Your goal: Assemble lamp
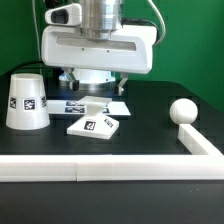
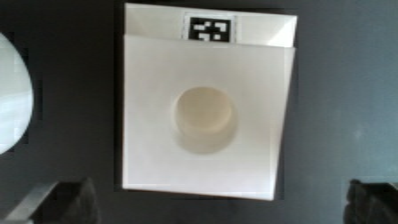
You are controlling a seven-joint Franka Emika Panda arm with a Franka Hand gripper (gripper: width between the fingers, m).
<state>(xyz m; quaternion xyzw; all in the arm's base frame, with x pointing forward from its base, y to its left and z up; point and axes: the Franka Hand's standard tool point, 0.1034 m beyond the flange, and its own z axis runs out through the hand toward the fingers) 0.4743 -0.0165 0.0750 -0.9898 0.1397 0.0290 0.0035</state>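
Observation:
The flat square lamp base lies on the black table in the middle, with a tag on its front edge. In the wrist view the base fills the centre, with an oval hole and a tag at one edge. The cone shade stands at the exterior view's left, and its curved rim shows in the wrist view. The ball-shaped bulb lies at the right beside the rail. My gripper hangs above the base, open and empty. Its dark fingers stand wide apart.
The marker board lies flat under the arm, behind the base. A white rail runs along the table's front and turns back along the right side. A green wall stands behind.

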